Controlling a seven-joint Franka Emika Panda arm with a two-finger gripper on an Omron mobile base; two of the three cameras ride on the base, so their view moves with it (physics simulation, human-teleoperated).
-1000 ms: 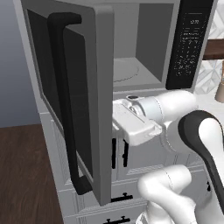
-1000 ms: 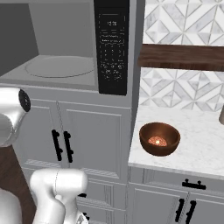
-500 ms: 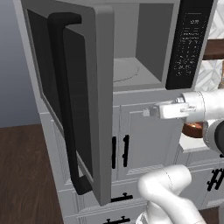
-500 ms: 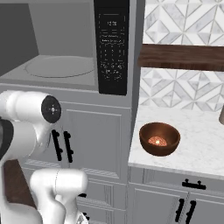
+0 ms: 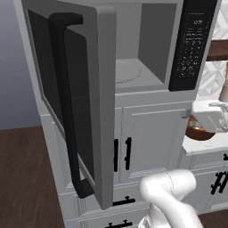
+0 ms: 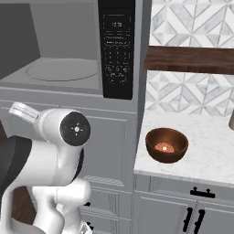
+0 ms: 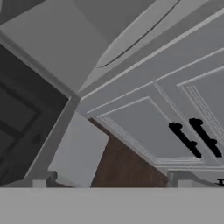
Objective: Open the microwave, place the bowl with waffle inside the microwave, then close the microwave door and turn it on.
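The microwave (image 5: 133,67) stands with its door (image 5: 95,111) swung wide to the left, the black bar handle (image 5: 67,102) facing me. Inside, the pale cavity and round turntable (image 6: 61,69) are bare. On the marble counter to the right sits the copper-brown bowl (image 6: 167,145) with the waffle (image 6: 163,147) in it. In the left base view my gripper (image 5: 200,115) hovers in front of the bowl (image 5: 198,132) and hides part of it. The hand view shows the gripper (image 7: 108,181) open, fingertips wide apart, nothing between them, facing the cabinet fronts below the microwave.
The black control panel (image 6: 116,45) runs down the microwave's right side. Grey cabinet doors with black handles (image 5: 122,153) sit under it. A wooden shelf (image 6: 189,59) hangs above the counter (image 6: 205,151). My white forearm and wrist joint (image 6: 75,129) stand low at the left.
The arm has swung to the right, away from the door's edge and across the cabinet fronts to the counter. The door has stayed wide open and the bowl has not moved.
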